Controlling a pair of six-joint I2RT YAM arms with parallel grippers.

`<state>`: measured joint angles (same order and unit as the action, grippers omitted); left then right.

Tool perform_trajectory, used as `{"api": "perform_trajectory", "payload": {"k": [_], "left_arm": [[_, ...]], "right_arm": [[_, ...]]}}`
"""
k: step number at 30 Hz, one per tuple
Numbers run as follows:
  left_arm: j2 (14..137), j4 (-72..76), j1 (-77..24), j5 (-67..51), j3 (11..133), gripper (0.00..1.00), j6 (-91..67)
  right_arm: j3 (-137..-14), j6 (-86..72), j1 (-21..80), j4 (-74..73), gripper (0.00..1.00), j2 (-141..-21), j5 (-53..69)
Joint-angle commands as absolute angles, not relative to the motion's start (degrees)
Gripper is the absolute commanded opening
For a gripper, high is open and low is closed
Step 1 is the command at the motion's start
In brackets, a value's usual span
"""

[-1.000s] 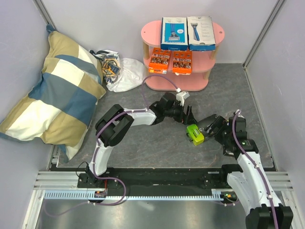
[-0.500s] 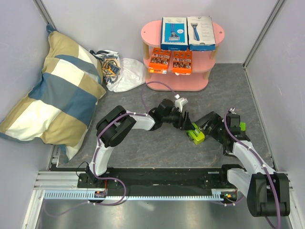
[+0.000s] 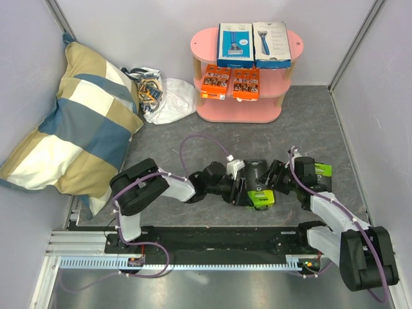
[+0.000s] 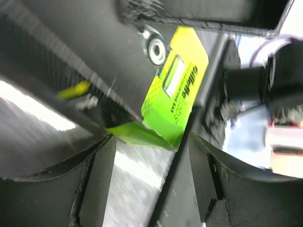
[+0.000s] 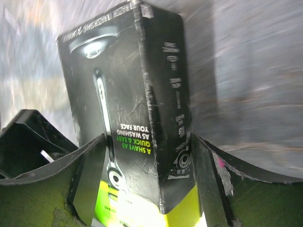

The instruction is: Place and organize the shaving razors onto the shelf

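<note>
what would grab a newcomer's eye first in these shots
The lime-green-and-black box near the front edge, held in the left gripper, with the right gripper open beside it. Next, the pink shelf at the far wall, a white box and a blue box on top, orange cards beneath, and the patchwork pillow on the left.

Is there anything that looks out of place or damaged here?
Yes. Both grippers crowd one pack: the lime-green-and-black box sits between the left gripper and the right gripper. In the right wrist view its black face looks scuffed, with worn edges. The shelf looks orderly.
</note>
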<state>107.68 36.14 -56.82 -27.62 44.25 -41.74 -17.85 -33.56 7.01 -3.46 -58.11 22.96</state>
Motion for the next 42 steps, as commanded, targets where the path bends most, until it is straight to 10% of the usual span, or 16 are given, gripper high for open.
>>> {"api": "perform_trajectory", "payload": {"k": [1,24,42], "left_arm": [[100.03,44.04,-61.69,-24.18,40.71,0.69,-47.02],[75.05,16.44,-73.12,3.08,23.48,0.82,-62.92],[86.84,41.73,-73.56,1.50,14.95,0.86,-72.85]], "right_arm": [[-16.61,-34.80,15.37,-8.25,0.73,-57.92,29.88],[-14.42,-35.42,23.38,-23.38,0.67,-49.75,33.05],[-13.62,-36.74,24.61,-20.84,0.66,-49.48,37.17]]}}
